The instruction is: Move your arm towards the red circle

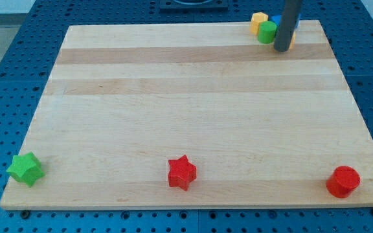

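Your tip (282, 49) was at the upper right of the frame, down on the wooden board (193, 116). It is only a plain dark rod, so it had nothing to spread or squeeze, and it was not pinching anything. It stood right beside a little bunch of blocks. The green round block (267, 32) was just to the left of the tip. The yellow block (259, 21) sat behind the green one. A blue block (276, 20) peeked out by the rod, and I could not tell its shape.

The red circle (342, 181) was far away, at the lower right of the frame, near the board's edge. The red star (182, 172) lay at the bottom middle. The green star (26, 169) lay at the lower left.
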`<action>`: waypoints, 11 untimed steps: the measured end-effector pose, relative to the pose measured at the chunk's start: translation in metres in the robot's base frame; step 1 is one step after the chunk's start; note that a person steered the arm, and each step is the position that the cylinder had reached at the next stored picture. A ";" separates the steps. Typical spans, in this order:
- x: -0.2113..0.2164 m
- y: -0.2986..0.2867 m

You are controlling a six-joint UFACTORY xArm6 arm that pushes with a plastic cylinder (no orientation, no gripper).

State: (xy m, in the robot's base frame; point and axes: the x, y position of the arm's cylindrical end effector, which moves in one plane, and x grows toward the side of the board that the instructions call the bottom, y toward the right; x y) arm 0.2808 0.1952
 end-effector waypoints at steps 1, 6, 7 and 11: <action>-0.007 0.010; 0.268 -0.091; 0.317 -0.082; 0.338 -0.034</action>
